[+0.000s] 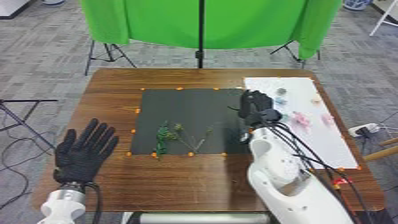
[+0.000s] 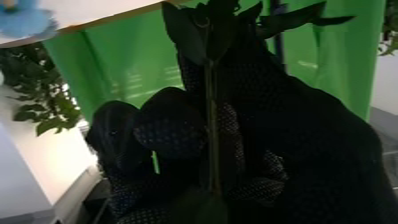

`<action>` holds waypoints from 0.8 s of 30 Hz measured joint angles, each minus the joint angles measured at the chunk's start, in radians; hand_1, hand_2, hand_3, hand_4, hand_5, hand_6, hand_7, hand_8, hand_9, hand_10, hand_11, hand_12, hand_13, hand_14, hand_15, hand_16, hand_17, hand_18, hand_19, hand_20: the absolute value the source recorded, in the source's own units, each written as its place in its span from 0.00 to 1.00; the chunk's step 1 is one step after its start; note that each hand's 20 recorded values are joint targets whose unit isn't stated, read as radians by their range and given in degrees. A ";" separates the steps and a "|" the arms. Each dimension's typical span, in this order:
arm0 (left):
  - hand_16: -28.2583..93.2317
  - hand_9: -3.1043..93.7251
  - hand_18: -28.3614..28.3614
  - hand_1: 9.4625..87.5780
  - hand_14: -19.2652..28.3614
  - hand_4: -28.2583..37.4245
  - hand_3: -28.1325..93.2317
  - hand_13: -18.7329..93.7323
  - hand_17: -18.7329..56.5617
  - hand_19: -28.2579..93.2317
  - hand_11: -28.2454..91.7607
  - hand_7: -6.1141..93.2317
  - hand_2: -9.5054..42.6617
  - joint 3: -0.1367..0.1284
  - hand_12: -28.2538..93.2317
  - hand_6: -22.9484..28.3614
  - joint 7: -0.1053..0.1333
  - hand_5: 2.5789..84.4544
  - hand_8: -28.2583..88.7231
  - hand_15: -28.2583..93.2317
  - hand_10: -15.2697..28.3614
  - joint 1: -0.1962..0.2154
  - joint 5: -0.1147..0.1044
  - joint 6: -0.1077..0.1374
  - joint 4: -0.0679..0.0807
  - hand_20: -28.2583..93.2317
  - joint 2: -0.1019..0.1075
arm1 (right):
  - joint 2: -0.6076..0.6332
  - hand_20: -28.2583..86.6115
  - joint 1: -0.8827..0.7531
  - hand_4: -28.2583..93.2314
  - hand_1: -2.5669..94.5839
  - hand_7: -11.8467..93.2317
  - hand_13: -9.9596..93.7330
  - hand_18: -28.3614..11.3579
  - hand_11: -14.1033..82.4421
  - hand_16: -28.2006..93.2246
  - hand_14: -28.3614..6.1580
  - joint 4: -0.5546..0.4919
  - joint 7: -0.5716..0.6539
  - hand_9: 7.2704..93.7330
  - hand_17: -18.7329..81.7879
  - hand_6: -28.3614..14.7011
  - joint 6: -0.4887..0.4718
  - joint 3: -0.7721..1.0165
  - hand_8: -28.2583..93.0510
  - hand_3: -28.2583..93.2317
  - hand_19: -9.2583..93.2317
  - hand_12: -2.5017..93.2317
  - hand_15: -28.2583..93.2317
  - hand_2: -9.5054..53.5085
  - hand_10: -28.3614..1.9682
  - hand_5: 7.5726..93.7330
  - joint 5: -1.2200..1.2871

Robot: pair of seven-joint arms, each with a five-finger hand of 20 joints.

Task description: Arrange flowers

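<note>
Lying on brown table (image 1: 169, 187), dark mat (image 1: 187, 106); green cloth (image 1: 155, 25) beyond

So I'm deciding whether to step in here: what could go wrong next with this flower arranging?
The right hand has a thin leafy stem against its curled fingers, so the stem could twist or slip. The hand is also close to the pink flower on the white sheet and might brush it. If it moves over the dark mat, it may nudge the green sprig lying there.
</note>
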 measured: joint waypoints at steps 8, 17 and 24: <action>0.19 0.42 0.74 0.24 0.75 0.00 0.87 0.40 0.14 0.50 0.38 0.15 0.36 0.009 0.32 0.64 -0.006 0.50 0.17 0.47 0.71 -0.024 0.000 0.002 0.008 0.32 0.007 | -0.123 0.77 -0.009 0.00 0.63 0.45 0.79 0.01 0.25 0.53 0.46 0.065 0.022 0.92 0.58 0.56 -0.126 -0.039 0.26 0.84 1.00 0.41 0.82 0.00 0.51 0.76 -0.067; 0.19 0.42 0.74 0.24 0.75 0.00 0.87 0.40 0.14 0.50 0.38 0.15 0.36 0.007 0.32 0.64 0.002 0.50 0.17 0.47 0.71 -0.011 -0.003 0.003 0.003 0.32 0.009 | -0.137 0.79 -0.085 0.00 0.50 0.30 0.71 0.00 0.36 0.47 0.35 -0.020 0.065 0.72 0.57 0.51 -0.169 -0.035 0.13 0.92 1.00 0.21 0.83 0.00 0.29 0.69 0.013; 0.19 0.42 0.74 0.24 0.75 0.00 0.87 0.40 0.14 0.50 0.38 0.15 0.37 0.004 0.32 0.64 0.018 0.50 0.17 0.47 0.71 0.004 -0.013 0.015 -0.004 0.32 0.010 | -0.133 0.81 -0.097 0.00 0.47 0.31 0.66 0.00 0.38 0.45 0.30 -0.039 0.083 0.62 0.57 0.46 -0.132 -0.025 0.13 0.92 1.00 0.20 0.86 0.00 0.21 0.63 0.012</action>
